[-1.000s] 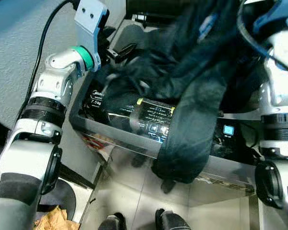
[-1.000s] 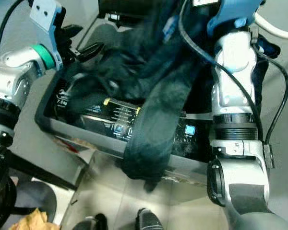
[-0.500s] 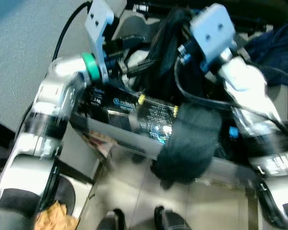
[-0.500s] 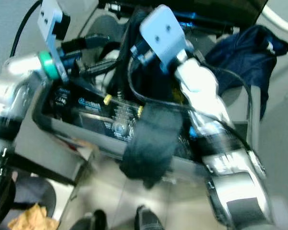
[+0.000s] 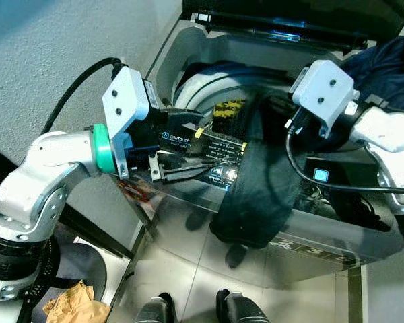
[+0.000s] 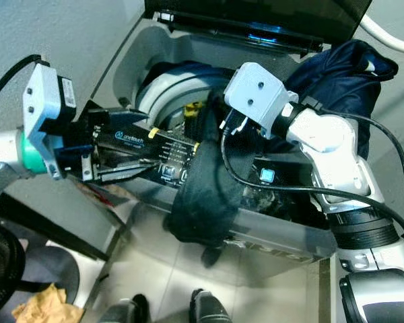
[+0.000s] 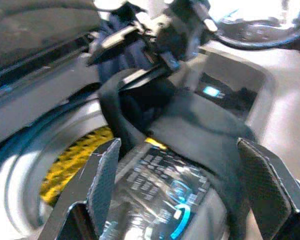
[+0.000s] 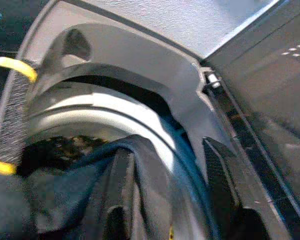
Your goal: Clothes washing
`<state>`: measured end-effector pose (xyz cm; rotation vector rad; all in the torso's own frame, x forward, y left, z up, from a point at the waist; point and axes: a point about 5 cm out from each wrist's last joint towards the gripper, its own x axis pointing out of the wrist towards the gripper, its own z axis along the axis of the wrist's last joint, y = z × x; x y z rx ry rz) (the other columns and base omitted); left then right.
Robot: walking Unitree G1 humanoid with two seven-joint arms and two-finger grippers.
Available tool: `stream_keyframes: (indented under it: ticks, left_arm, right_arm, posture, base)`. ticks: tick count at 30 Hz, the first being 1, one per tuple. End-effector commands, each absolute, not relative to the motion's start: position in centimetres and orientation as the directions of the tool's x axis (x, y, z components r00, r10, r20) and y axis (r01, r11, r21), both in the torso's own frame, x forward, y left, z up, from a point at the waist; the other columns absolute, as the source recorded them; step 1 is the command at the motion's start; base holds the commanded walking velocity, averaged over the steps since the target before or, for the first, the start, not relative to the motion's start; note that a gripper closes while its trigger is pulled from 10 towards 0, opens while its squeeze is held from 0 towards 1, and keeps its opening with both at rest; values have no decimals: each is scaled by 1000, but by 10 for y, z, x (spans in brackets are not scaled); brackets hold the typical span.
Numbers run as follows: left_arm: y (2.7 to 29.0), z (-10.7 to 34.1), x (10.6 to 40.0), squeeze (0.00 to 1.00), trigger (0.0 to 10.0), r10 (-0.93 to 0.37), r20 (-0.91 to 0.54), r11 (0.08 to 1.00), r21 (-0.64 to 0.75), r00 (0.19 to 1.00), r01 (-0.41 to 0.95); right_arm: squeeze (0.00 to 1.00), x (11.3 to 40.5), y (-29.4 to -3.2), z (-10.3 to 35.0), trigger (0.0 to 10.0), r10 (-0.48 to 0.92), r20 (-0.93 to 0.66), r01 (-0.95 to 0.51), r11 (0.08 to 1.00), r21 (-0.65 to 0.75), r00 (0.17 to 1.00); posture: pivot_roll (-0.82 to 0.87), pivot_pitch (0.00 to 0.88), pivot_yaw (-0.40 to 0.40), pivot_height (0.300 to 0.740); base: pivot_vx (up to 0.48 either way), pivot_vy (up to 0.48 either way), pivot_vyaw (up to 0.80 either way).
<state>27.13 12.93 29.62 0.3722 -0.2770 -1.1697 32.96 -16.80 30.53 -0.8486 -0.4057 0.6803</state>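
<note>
Right gripper (image 6: 212,118), fingers apart with the dark garment (image 5: 256,195) mid-frame draped over one, should push it deeper into the washing machine drum (image 5: 209,84); left gripper (image 5: 178,145) fingers apart.

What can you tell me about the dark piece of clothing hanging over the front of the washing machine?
The dark, almost black fabric garment lies limp and crumpled across the grey top-loading washing machine's front control panel. Its lower end hangs down the front wall, clear of the floor; its upper end runs into the drum opening, where the open right gripper has a fold lying over one finger.
</note>
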Motion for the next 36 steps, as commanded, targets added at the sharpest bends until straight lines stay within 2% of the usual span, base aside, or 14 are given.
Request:
stream_keyframes:
  ticks: [1, 4, 8, 9, 13, 16, 17, 19, 22, 27, 28, 30, 31, 36]
  left_arm:
    - [133, 295, 261, 0, 10000, -929, -5, 334, 422, 370, 843]
    - [132, 289, 247, 0, 10000, -925, -59, 308, 456, 374, 835]
    - [130, 287, 243, 0, 10000, -926, -72, 296, 468, 370, 833]
    - [127, 286, 240, 0, 10000, -928, -76, 288, 473, 365, 833]
    - [124, 284, 236, 0, 10000, -933, -78, 278, 468, 352, 839]
    - [124, 282, 232, 0, 10000, -937, -95, 256, 465, 335, 848]
    - [124, 281, 229, 0, 10000, -938, -111, 244, 460, 328, 854]
    - [123, 280, 228, 0, 10000, -937, -119, 241, 457, 327, 856]
    - [122, 280, 228, 0, 10000, -934, -121, 248, 459, 337, 853]
    - [123, 281, 229, 0, 10000, -930, -116, 258, 467, 348, 846]
    - [125, 283, 230, 0, 10000, -928, -113, 265, 472, 356, 841]
    - [125, 283, 230, 0, 10000, -928, -113, 265, 472, 356, 841]
    - [126, 284, 231, 0, 10000, -925, -112, 271, 474, 363, 838]
    - [128, 285, 230, 0, 10000, -922, -110, 279, 474, 371, 835]
  right_arm:
    - [1000, 324, -170, 302, 10000, 730, 28, -463, 462, -757, 683]
    - [1000, 314, -172, 299, 10000, 786, 20, -578, 471, -666, 617]
    - [1000, 312, -174, 298, 10000, 795, 34, -600, 484, -637, 605]
    - [0, 309, -176, 296, 10000, 803, 24, -623, 480, -618, 595]
    - [0, 305, -180, 291, 10000, 817, -11, -662, 459, -593, 576]
    - [0, 295, -184, 278, 10000, 849, -105, -745, 387, -544, 517]
    - [0, 283, -185, 264, 10000, 880, -186, -822, 306, -480, 436]
    - [0, 277, -183, 253, 10000, 895, -228, -862, 259, -435, 384]
    - [0, 273, -180, 247, 10000, 902, -247, -888, 240, -392, 353]
    - [0, 277, -176, 243, 10000, 896, -244, -880, 257, -399, 372]
    - [0, 280, -174, 242, 471, 892, -239, -874, 268, -405, 384]
    - [0, 280, -174, 242, 471, 892, -239, -874, 268, -405, 384]
    - [0, 282, -173, 241, 0, 888, -236, -870, 277, -409, 394]
    - [0, 285, -173, 243, 0, 881, -228, -857, 293, -423, 414]
  posture:
    - [-1, 151, 78, 740]
    - [1, 150, 74, 740]
    - [2, 150, 72, 740]
    - [-7, 149, 71, 740]
    - [-9, 148, 70, 740]
    - [-15, 147, 67, 740]
    - [-21, 148, 69, 740]
    - [-20, 147, 69, 740]
    - [-19, 145, 71, 740]
    - [-11, 143, 72, 740]
    - [-5, 143, 71, 740]
    - [-5, 143, 71, 740]
    - [-3, 145, 69, 740]
    - [-4, 147, 68, 740]
  base:
    - [0, 0, 0]
    - [0, 0, 0]
    - [0, 0, 0]
    - [0, 0, 0]
    - [0, 0, 0]
    - [0, 0, 0]
    - [0, 0, 0]
    - [0, 0, 0]
    - [0, 0, 0]
    - [0, 0, 0]
    - [0, 0, 0]
    - [0, 0, 0]
    - [0, 0, 0]
    - [0, 0, 0]
